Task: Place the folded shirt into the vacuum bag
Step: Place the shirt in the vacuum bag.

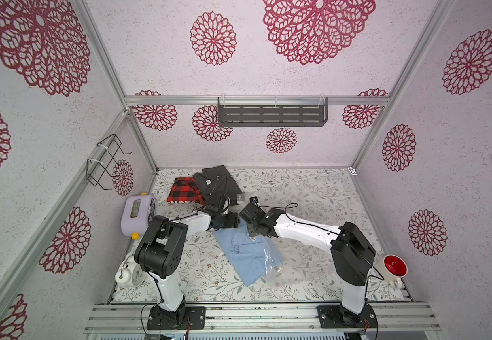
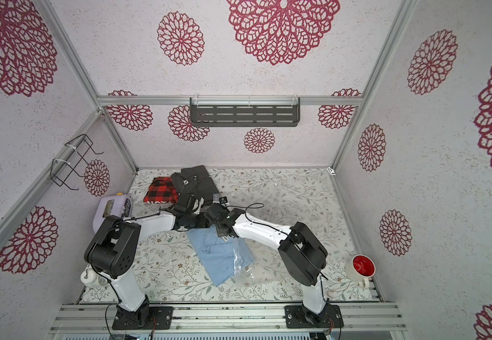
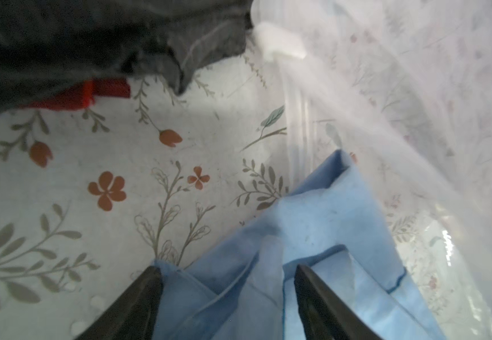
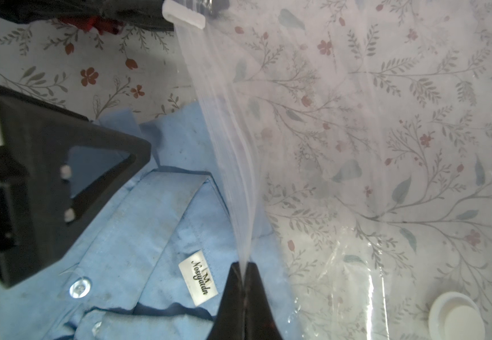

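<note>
**K:** L gripper status?

**Me:** L gripper [image 3: 227,269] released, jaws apart. On my L wrist cam its fingers [image 3: 138,300] straddle a fold of the shirt [image 3: 327,212] at the collar end. Fabric sits betw. them, not pinched.

**K:** R?

**Me:** R gripper [image 4: 244,266] clenched on the bag [image 4: 356,147]. A thin strip of film is nipped betw. the tips, over the shirt's collar, just beside the neck label [image 4: 199,278]. Film runs stretched from there to the white clip [image 4: 184,17] past the collar.

**K:** Bag posn rel. to shirt?

**Me:** Flat on the mat [image 1: 312,200] on the shirt's R-arm side, touching it. In both top views the film overlaps the shirt's long edge on that side. Valve [image 4: 456,318] is on the bag face, well apart from the shirt. Most of the shirt lies bare, outside the film. Whether the overlapped edge is inside the mouth or just under the bag, I can't tell.

**K:** Other items?

**Me:** Grey garment [image 1: 215,182] and red plaid garment [image 1: 186,191] past the shirt's collar end, apart from it.
</note>
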{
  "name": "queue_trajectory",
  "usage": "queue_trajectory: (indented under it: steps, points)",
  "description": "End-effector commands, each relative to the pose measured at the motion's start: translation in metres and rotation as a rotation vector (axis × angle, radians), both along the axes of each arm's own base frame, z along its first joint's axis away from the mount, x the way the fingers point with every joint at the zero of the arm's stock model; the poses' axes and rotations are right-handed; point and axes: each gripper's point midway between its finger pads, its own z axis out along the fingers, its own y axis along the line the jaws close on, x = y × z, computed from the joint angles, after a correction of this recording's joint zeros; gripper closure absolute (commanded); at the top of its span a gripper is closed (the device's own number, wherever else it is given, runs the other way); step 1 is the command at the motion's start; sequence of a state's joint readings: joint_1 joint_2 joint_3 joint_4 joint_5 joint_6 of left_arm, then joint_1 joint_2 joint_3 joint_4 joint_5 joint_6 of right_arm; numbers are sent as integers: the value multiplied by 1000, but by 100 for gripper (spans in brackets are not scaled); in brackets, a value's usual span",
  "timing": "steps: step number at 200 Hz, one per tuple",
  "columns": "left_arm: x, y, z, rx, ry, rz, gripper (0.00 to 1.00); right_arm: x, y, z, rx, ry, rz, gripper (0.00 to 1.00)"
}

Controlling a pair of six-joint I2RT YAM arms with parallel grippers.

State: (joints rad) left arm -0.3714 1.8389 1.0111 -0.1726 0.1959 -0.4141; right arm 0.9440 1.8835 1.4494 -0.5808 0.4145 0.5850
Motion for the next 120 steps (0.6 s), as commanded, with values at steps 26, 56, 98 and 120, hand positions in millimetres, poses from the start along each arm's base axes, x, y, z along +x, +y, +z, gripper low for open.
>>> queue_trajectory:
  steps: [26,56,98,120]
  points:
    - [-13,-8,-30,37,56,-25,32,9,4,14,39,-27,-10,100]
    - [-11,-16,-20,-23,24,-30,61,10,5,13,39,-27,-9,100]
    - [-6,-23,1,-65,-27,-28,90,12,9,13,45,-24,-6,100]
    - [-2,-30,17,-127,-66,-17,99,12,9,13,46,-23,-6,100]
